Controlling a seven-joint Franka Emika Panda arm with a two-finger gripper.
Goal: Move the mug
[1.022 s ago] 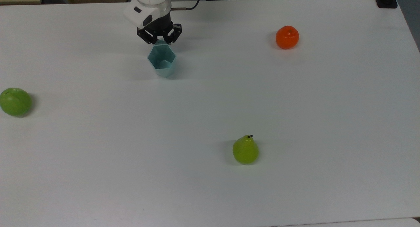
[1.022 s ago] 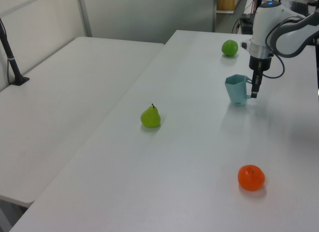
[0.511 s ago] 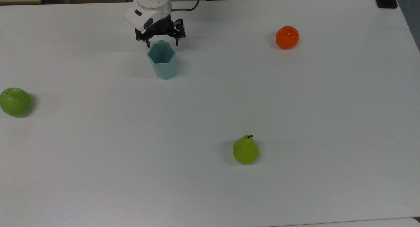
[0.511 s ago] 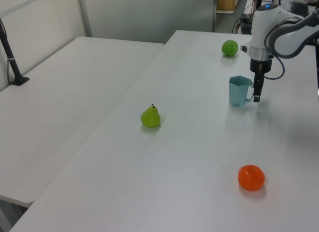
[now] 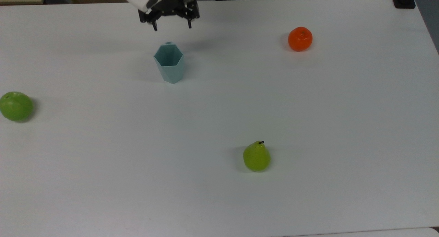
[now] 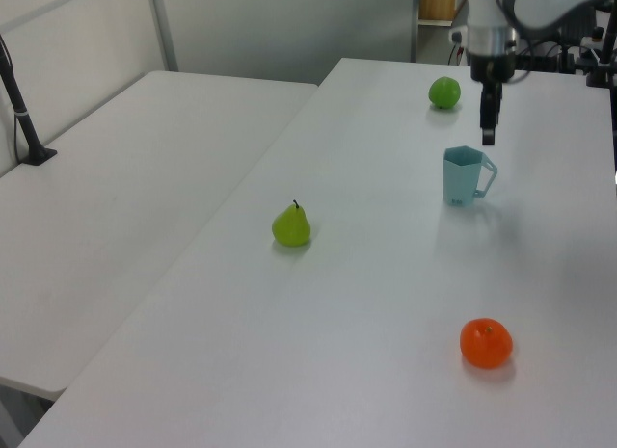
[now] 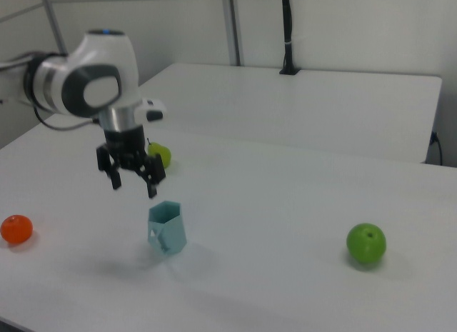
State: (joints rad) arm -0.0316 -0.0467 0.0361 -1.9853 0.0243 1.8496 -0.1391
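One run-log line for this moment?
pincer: open, above mug, apart | mug: upright on table, released | phase: retreat

On the white bench (image 5: 219,202) the pale blue-teal faceted mug (image 5: 169,63) stands upright, with the claw (image 5: 170,25) hanging spread above it, apart from it. In the top view, the round green apple (image 5: 15,105) lies far to the top view's left, the orange tangerine (image 5: 300,38) to the mug's right, and the yellow-green pear (image 5: 256,156) nearer the lower edge.

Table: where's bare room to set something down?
Most of the table is bare. Widest free patch: the middle, bordered by mug, orange, pear and apple. The top view's near edge is bare too. Tightest spot: around the mug, with the open gripper above.
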